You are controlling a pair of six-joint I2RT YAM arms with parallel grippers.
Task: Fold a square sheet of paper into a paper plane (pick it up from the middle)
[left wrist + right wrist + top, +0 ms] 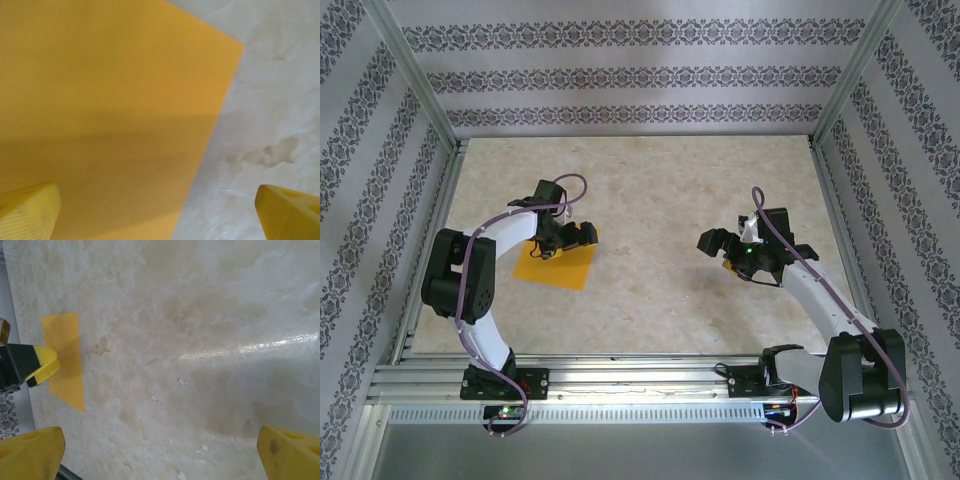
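square sheet of paper [67, 340]: partly behind left fingers [45, 365] | left wrist: edges cropped

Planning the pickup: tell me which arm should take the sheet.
Left. The left gripper, open, hangs directly over the orange sheet; the right gripper, also open, is far across the table.

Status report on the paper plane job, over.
Left gripper open, low over the square sheet of paper. Right gripper open above the table, away from it. Sheet flat, unfolded. Nothing in the way.
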